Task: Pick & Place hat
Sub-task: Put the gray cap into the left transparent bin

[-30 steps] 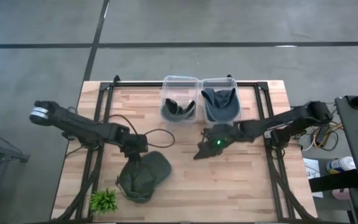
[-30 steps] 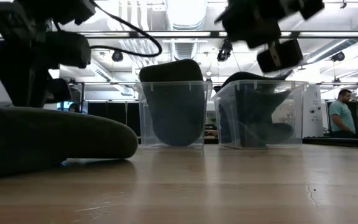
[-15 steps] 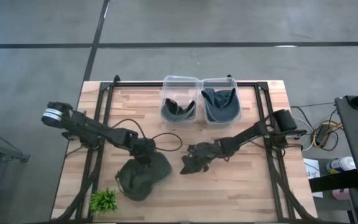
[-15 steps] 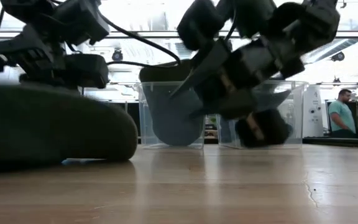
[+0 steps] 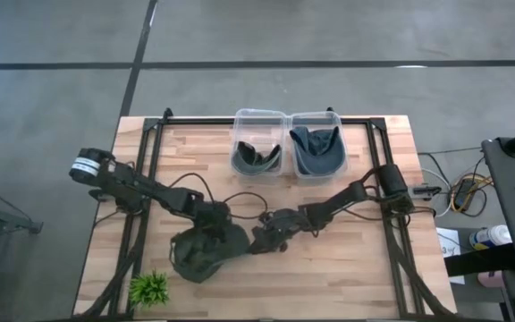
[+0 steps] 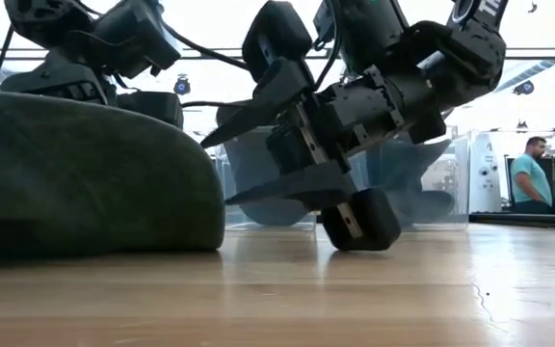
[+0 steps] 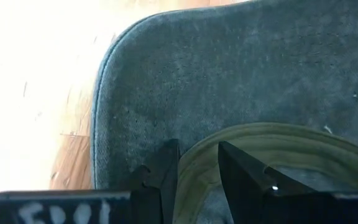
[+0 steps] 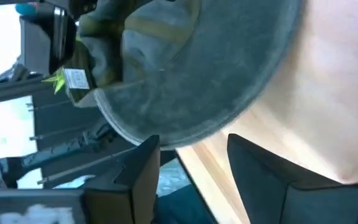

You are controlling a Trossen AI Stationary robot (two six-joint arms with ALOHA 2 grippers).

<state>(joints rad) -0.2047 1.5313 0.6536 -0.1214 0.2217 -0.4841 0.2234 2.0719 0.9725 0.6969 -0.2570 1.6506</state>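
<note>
A dark grey-green hat (image 5: 202, 255) with an olive inner band lies on the wooden table near its front left. My left gripper (image 5: 215, 222) comes at it from the left and is part open at its inner band (image 7: 199, 163). My right gripper (image 5: 259, 240) reaches in low from the right. It stands open at the edge of the hat's brim (image 8: 185, 130), with one finger (image 6: 222, 135) above the other (image 6: 268, 193) in the low view. My left gripper's two fingers stand apart at the hat's olive inner band (image 7: 197, 177), at the edge of the opening. The fingers slant down from the table's left and far side. The hat rests on the table. Whether my right gripper touches the brim, I cannot tell.
Two clear bins (image 5: 258, 143) (image 5: 316, 143) stand side by side at the table's far edge, each with a dark hat inside. A small green plant (image 5: 148, 288) sits at the front left corner. A black cable (image 5: 240, 199) loops behind the hat. People stand in the room beyond (image 6: 528, 178).
My right gripper has come down and toward the table's left, from in front of the bins to the hat's brim. My left gripper has sunk onto the hat. The hat has bunched together and stands taller in the low view.
</note>
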